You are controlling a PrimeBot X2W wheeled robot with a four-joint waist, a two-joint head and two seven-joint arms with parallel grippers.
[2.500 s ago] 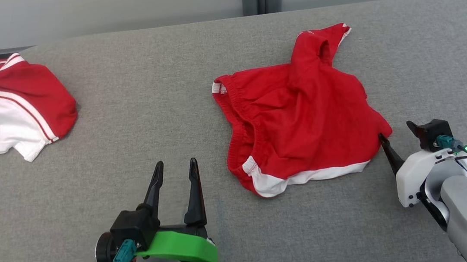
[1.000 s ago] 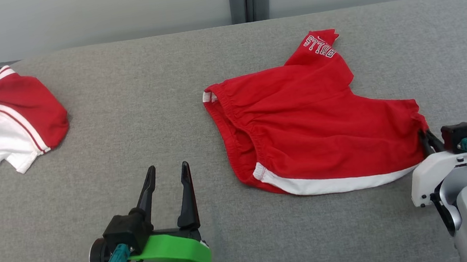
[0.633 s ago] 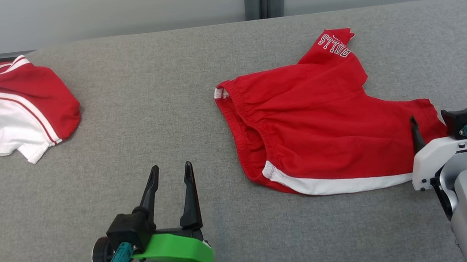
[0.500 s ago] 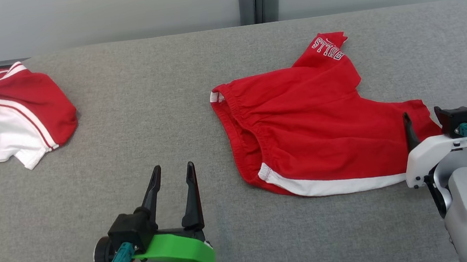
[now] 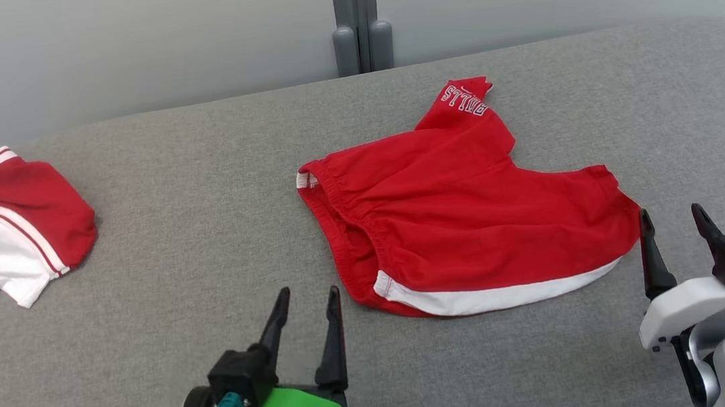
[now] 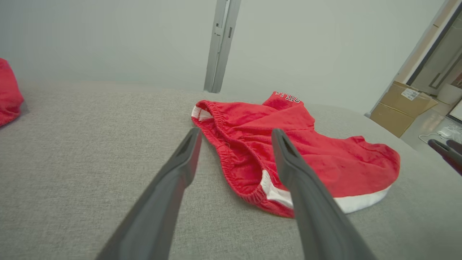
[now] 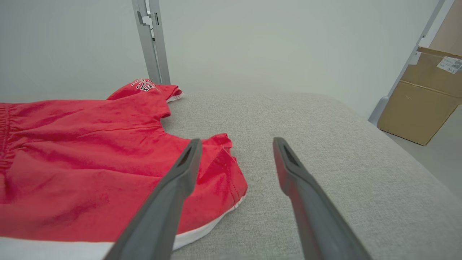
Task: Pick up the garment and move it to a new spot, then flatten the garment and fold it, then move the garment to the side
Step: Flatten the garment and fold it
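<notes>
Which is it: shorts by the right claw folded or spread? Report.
Spread: the shorts lie open, both legs splayed apart, no fold made yet.

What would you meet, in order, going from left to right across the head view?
red-and-white garment → left gripper → red shorts → right gripper

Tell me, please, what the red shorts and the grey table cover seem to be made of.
Red shorts: soft matte knit cloth, probably cotton jersey; it wrinkles loosely and the waistband is gathered by elastic. Table cover: grey matte woven fabric, perhaps upholstery cloth; a fine flecked weave shows in the wrist views.
</notes>
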